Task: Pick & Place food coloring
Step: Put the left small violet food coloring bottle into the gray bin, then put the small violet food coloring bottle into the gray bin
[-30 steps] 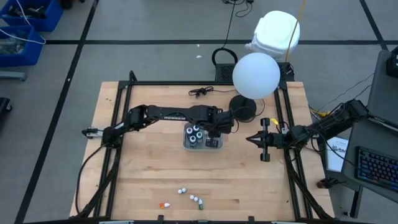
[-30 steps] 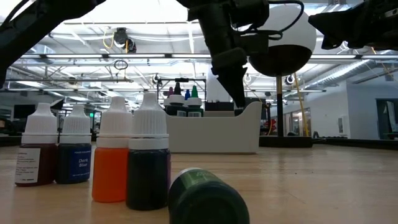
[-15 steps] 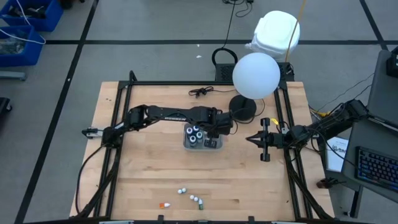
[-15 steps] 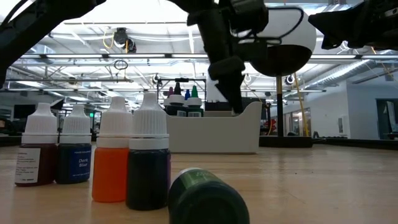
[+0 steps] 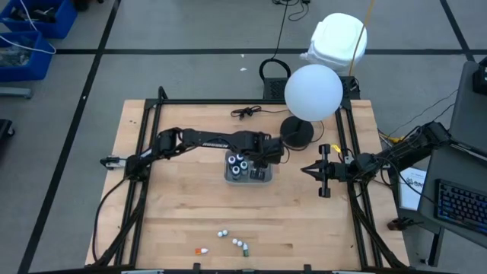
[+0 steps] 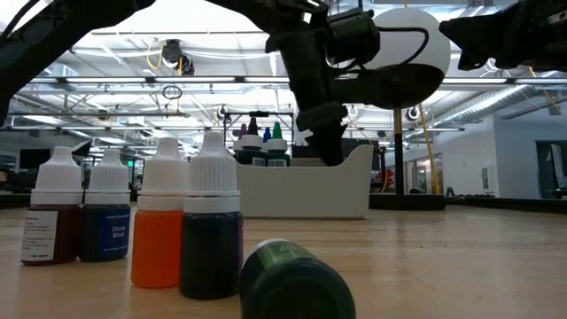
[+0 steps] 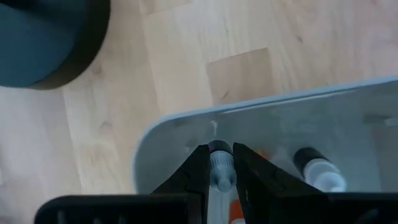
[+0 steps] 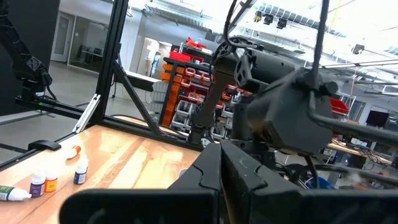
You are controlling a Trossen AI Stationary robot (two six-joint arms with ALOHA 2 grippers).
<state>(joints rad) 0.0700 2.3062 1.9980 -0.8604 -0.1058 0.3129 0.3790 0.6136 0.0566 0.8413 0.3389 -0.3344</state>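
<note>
Over the grey tray point(image 5: 228, 177), the left gripper point(image 7: 220, 177) has its jaws narrowed on a small white-capped bottle point(image 7: 220, 169) inside the tray's end. The right gripper point(image 5: 307, 171), jaws closed, waits beside the tray.

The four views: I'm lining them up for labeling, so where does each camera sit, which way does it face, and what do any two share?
High view: overhead, straight down; both arms, grey tray, loose small bottles at the near edge.
Low view: table height, looking across; bottles close up, tray behind, left arm above.
Left wrist view: above the tray, left gripper shut on a small bottle.
Right wrist view: looks across the table past the shut right gripper; left arm ahead.
Shared: high and low views both show tray and loose bottles.
</note>
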